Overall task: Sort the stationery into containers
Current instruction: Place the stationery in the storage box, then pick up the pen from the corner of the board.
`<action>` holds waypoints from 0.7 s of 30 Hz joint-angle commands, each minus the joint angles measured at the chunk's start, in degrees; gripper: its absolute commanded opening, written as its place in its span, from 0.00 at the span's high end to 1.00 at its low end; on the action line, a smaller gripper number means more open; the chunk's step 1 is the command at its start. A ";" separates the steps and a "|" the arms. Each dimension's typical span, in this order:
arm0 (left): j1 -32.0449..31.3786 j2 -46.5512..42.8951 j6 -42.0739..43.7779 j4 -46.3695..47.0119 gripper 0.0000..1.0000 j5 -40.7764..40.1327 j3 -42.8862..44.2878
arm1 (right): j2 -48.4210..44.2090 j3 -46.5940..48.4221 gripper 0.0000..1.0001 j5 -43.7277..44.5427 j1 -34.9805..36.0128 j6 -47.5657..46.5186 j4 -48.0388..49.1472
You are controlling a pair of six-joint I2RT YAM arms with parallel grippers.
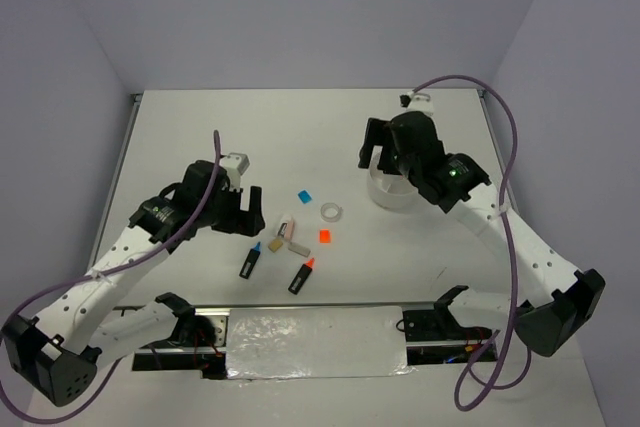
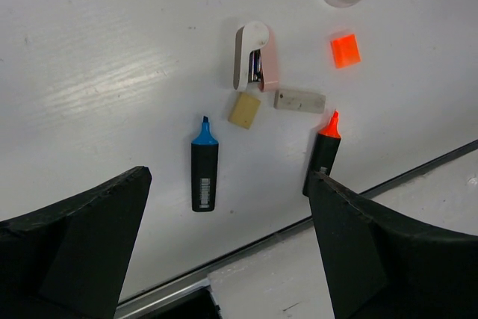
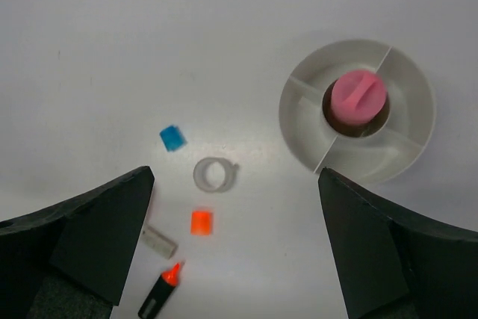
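The round white tub (image 1: pixel 386 196) stands at the right, partly under my right gripper (image 1: pixel 381 151). In the right wrist view its rim (image 3: pixel 297 134) shows with a pink cylinder (image 3: pixel 358 97) in the centre well. On the table lie a blue piece (image 1: pixel 306 195), a clear tape ring (image 1: pixel 332 212), an orange piece (image 1: pixel 324 236), a pink-and-white eraser-like item (image 2: pixel 254 57), a tan piece (image 2: pixel 244 110), a pale bar (image 2: pixel 299 100), a blue-tipped marker (image 2: pixel 204 166) and an orange-tipped marker (image 2: pixel 323 151). My left gripper (image 1: pixel 243 210) hovers open above the markers. Both grippers are open and empty.
A metal strip (image 1: pixel 300 315) and a foil-covered panel (image 1: pixel 315 342) run along the near table edge between the arm bases. Purple cables loop off both arms. Grey walls close in the table's far and side edges.
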 commanded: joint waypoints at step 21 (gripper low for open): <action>-42.64 26.20 -27.64 12.40 0.09 -19.52 -7.79 | -6.19 -12.76 0.00 2.33 7.20 12.98 -6.32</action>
